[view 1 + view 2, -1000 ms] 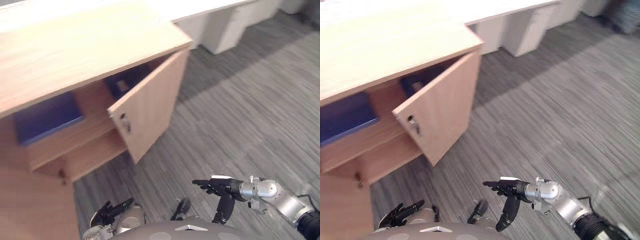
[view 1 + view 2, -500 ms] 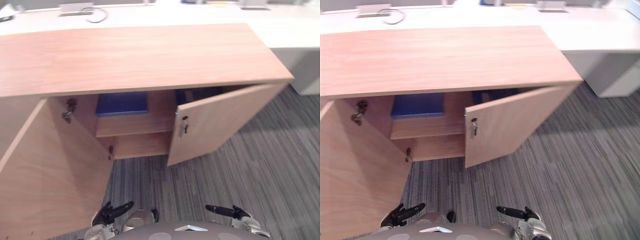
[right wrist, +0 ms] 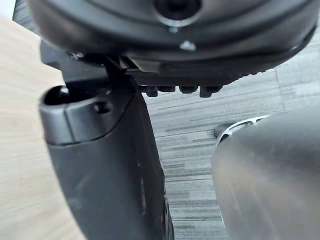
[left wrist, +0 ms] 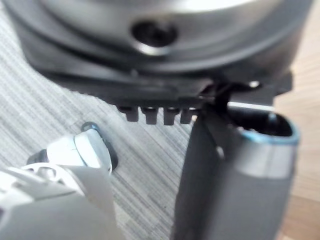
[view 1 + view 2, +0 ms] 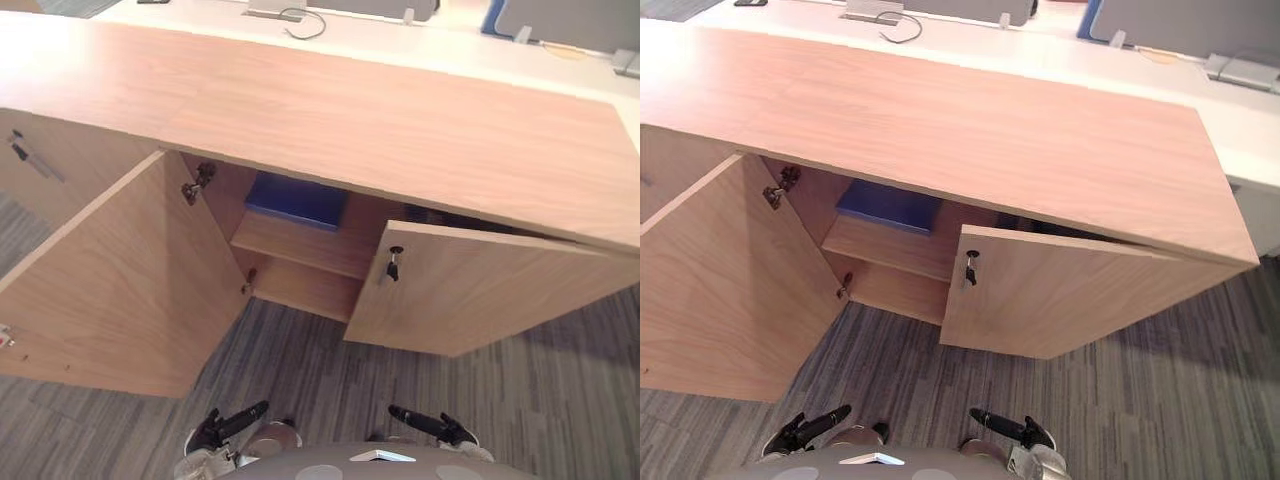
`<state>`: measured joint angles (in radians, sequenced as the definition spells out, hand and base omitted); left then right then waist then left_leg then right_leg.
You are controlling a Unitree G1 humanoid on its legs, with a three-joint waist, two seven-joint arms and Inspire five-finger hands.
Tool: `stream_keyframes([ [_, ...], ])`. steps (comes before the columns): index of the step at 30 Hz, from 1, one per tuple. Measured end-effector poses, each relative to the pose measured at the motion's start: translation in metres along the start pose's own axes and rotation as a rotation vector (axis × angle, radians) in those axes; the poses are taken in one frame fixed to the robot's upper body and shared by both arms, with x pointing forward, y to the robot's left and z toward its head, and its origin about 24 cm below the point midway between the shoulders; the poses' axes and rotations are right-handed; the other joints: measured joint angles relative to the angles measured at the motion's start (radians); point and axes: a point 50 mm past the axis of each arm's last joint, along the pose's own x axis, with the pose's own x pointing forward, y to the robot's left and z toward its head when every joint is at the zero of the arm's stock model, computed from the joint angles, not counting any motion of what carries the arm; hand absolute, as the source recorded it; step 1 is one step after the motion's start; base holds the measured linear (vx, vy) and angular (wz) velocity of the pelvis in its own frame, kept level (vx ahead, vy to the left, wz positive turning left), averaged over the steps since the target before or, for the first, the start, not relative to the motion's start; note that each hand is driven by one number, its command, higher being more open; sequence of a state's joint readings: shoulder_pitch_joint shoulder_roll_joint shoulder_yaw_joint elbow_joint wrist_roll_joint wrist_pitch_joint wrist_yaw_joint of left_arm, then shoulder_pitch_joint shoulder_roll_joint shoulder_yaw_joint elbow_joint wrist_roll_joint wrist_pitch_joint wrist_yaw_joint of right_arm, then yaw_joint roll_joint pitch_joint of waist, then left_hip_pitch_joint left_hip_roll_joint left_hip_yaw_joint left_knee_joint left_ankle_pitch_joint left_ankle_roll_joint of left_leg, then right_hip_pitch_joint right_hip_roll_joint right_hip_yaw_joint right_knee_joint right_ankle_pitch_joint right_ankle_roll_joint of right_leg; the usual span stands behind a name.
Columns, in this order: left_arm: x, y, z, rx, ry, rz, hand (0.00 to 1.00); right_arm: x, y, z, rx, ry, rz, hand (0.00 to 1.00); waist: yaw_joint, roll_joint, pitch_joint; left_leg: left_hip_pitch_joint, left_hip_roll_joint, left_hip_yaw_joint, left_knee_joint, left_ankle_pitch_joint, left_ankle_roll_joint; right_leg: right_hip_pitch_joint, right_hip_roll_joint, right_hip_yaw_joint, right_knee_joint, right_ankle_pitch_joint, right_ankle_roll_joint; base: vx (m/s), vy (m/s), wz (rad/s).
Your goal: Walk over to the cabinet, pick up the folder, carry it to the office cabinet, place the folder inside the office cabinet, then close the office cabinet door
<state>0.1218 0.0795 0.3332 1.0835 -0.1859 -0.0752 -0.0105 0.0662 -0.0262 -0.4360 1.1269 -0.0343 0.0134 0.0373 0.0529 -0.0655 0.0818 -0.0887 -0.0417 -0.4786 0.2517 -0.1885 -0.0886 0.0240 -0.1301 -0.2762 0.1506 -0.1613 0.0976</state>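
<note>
**Carpet (image 5: 300, 370) before an open cabinet (image 5: 350, 110): folder shelved, doors still to shut**

Grey striped carpet runs up to the wooden cabinet, which has both doors swung out. Inside the cabinet, the blue folder (image 5: 297, 200) lies flat on the upper shelf (image 5: 300, 243), in the left half. The cabinet's left door (image 5: 120, 280) is wide open. Its right door (image 5: 480, 295) stands partly open, with a key (image 5: 394, 263) at its free edge.

Well in front of the cabinet, the left hand (image 5: 228, 424) and right hand (image 5: 432, 426) hang low over the carpet. Each has its fingers straight and apart from the thumb, and holds nothing.

With the folder resting inside the cabinet and both hands empty, the fetching, carrying and placing look done. What seems left is the closing. Neither door is shut and neither hand is near one. The right door looks closer to shut, while the left would need a long swing back to the cabinet front.
</note>
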Motion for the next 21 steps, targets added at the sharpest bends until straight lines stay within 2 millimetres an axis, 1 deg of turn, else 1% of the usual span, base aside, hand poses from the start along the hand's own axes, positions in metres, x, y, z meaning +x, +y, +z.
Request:
stream_keyframes([
  [2, 0.001, 0.002, 0.006, 0.004, -0.025, 0.005, 1.00, 0.000, 0.003, -0.005, -0.011, 0.017, 0.008, 1.00, 0.000, -0.018, -0.002, -0.015, -0.002, -0.005, 0.007, 0.007, -0.005, 0.019, 0.011, -0.032, -0.024, 0.011, -0.007, 0.05, -0.040, 0.56],
  [3, 0.001, 0.002, 0.009, 0.003, -0.035, 0.005, 1.00, 0.000, 0.003, -0.006, -0.012, 0.022, 0.009, 1.00, 0.000, -0.020, -0.001, -0.018, -0.005, -0.016, 0.011, 0.010, -0.007, 0.031, 0.012, -0.050, -0.032, 0.012, -0.007, 0.03, -0.043, 0.84],
  [4, 0.002, -0.003, 0.015, -0.002, -0.060, -0.003, 1.00, -0.001, 0.006, -0.009, -0.012, 0.029, 0.014, 1.00, -0.004, -0.026, 0.001, -0.035, -0.018, -0.012, 0.029, 0.027, -0.012, 0.047, 0.006, -0.084, -0.030, 0.012, -0.008, 0.01, -0.025, 0.84],
  [5, 0.002, -0.007, 0.019, -0.001, -0.076, -0.012, 1.00, -0.001, 0.006, -0.011, -0.011, 0.032, 0.013, 1.00, -0.004, -0.028, 0.004, -0.047, -0.022, 0.018, 0.037, 0.038, -0.009, 0.055, -0.005, -0.103, -0.028, 0.012, -0.008, 0.00, 0.011, 0.88],
  [6, 0.002, -0.009, 0.024, -0.001, -0.099, -0.018, 1.00, -0.001, 0.005, -0.011, -0.009, 0.034, 0.012, 1.00, -0.004, -0.029, 0.010, -0.055, -0.020, 0.070, 0.042, 0.047, 0.000, 0.064, -0.009, -0.119, -0.025, 0.014, -0.010, -0.03, 0.049, 1.09],
  [7, 0.002, -0.025, 0.032, -0.005, -0.138, -0.065, 1.00, -0.002, 0.001, -0.010, -0.003, 0.027, 0.002, 1.00, -0.015, -0.008, 0.027, -0.095, 0.037, 0.335, 0.079, 0.029, 0.072, 0.077, -0.009, -0.165, -0.007, 0.013, -0.015, -0.05, 0.063, 1.04],
  [8, 0.002, -0.032, 0.034, -0.015, -0.145, -0.086, 1.00, -0.001, -0.002, -0.007, -0.008, 0.015, -0.004, 1.00, -0.015, 0.005, 0.038, -0.112, 0.081, 0.469, 0.126, 0.002, 0.099, 0.080, -0.005, -0.174, 0.008, 0.008, -0.022, -0.07, 0.069, 0.98],
  [9, 0.002, -0.037, 0.036, -0.015, -0.148, -0.109, 1.00, -0.001, -0.006, -0.003, -0.012, 0.003, -0.015, 1.00, -0.014, 0.026, 0.048, -0.132, 0.140, 0.627, 0.180, -0.013, 0.110, 0.084, 0.002, -0.187, 0.025, 0.004, -0.025, -0.08, 0.097, 0.54],
  [10, 0.001, -0.039, 0.034, -0.007, -0.147, -0.118, 1.00, -0.001, -0.009, 0.000, -0.001, -0.006, -0.027, 1.00, -0.010, 0.041, 0.054, -0.147, 0.158, 0.706, 0.212, -0.009, 0.123, 0.083, 0.006, -0.193, 0.044, -0.012, -0.024, -0.11, 0.126, 0.65],
  [11, 0.000, -0.045, 0.036, 0.003, -0.157, -0.143, 1.00, -0.001, -0.012, 0.000, 0.027, -0.006, -0.040, 1.00, -0.009, 0.043, 0.060, -0.153, 0.123, 0.704, 0.197, 0.006, 0.138, 0.073, -0.013, -0.187, 0.053, -0.058, -0.023, -0.15, 0.150, 1.04],
  [12, 0.001, -0.052, 0.045, 0.024, -0.178, -0.169, 1.00, -0.001, -0.014, -0.005, 0.060, 0.015, -0.048, 1.00, -0.031, 0.040, 0.058, -0.154, 0.069, 0.670, 0.121, 0.019, 0.156, 0.068, -0.027, -0.197, 0.040, -0.064, -0.030, -0.18, 0.123, 1.19],
  [13, 0.000, -0.053, 0.047, 0.041, -0.184, -0.176, 1.00, -0.002, -0.014, -0.011, 0.078, 0.031, -0.052, 1.00, -0.044, 0.033, 0.053, -0.139, 0.057, 0.697, 0.064, 0.021, 0.163, 0.072, -0.044, -0.211, 0.013, -0.055, -0.036, -0.16, 0.110, 1.51],
  [14, -0.001, -0.056, 0.048, 0.073, -0.200, -0.201, 1.00, -0.004, -0.015, -0.022, 0.129, 0.063, -0.059, 1.00, -0.058, 0.012, 0.041, -0.126, 0.091, 0.838, 0.095, -0.006, 0.181, 0.085, -0.076, -0.272, -0.037, -0.010, -0.033, -0.06, 0.120, 1.28],
  [15, -0.004, -0.061, 0.046, 0.109, -0.206, -0.237, 1.00, -0.006, -0.025, -0.025, 0.171, 0.063, -0.088, 1.00, -0.059, 0.054, 0.040, -0.121, 0.175, 0.937, 0.169, -0.019, 0.178, 0.095, -0.079, -0.324, -0.024, 0.010, -0.007, 0.02, 0.126, 1.24],
  [16, -0.005, -0.064, 0.045, 0.136, -0.208, -0.257, 1.00, -0.007, -0.032, -0.026, 0.211, 0.059, -0.111, 1.00, -0.069, 0.085, 0.039, -0.109, 0.202, 0.953, 0.158, -0.025, 0.133, 0.100, -0.074, -0.351, -0.009, 0.005, 0.005, 0.04, 0.183, 1.28],
  [17, -0.006, -0.064, 0.048, 0.195, -0.225, -0.272, 1.00, -0.007, -0.038, -0.023, 0.258, 0.047, -0.134, 1.00, -0.084, 0.099, 0.040, -0.105, 0.139, 0.907, 0.114, 0.007, 0.151, 0.101, -0.103, -0.385, 0.024, -0.008, 0.013, 0.01, 0.211, 1.24],
  [18, -0.008, -0.060, 0.057, 0.232, -0.265, -0.269, 1.00, -0.007, -0.037, -0.025, 0.267, 0.052, -0.133, 1.00, -0.084, 0.090, 0.036, -0.093, 0.098, 0.885, 0.062, 0.035, 0.159, 0.105, -0.116, -0.393, 0.011, -0.008, 0.012, -0.02, 0.200, 1.15],
  [19, -0.009, -0.055, 0.063, 0.261, -0.292, -0.263, 1.00, -0.008, -0.037, -0.027, 0.268, 0.057, -0.132, 1.00, -0.080, 0.097, 0.037, -0.090, 0.075, 0.866, 0.032, 0.054, 0.162, 0.111, -0.119, -0.405, -0.001, -0.008, 0.013, -0.02, 0.138, 1.00],
  [20, -0.014, -0.041, 0.080, 0.297, -0.354, -0.243, 1.00, -0.008, -0.037, -0.028, 0.276, 0.063, -0.129, 1.00, -0.082, 0.095, 0.036, -0.081, 0.037, 0.827, -0.027, 0.096, 0.166, 0.120, -0.121, -0.418, -0.015, -0.010, 0.009, -0.04, 0.072, 1.03],
  [21, -0.021, -0.021, 0.102, 0.287, -0.440, -0.202, 1.00, -0.008, -0.038, -0.027, 0.281, 0.060, -0.126, 1.00, -0.081, 0.093, 0.034, -0.073, 0.013, 0.802, -0.080, 0.133, 0.169, 0.118, -0.127, -0.430, -0.013, -0.010, 0.008, -0.06, 0.049, 0.91],
])
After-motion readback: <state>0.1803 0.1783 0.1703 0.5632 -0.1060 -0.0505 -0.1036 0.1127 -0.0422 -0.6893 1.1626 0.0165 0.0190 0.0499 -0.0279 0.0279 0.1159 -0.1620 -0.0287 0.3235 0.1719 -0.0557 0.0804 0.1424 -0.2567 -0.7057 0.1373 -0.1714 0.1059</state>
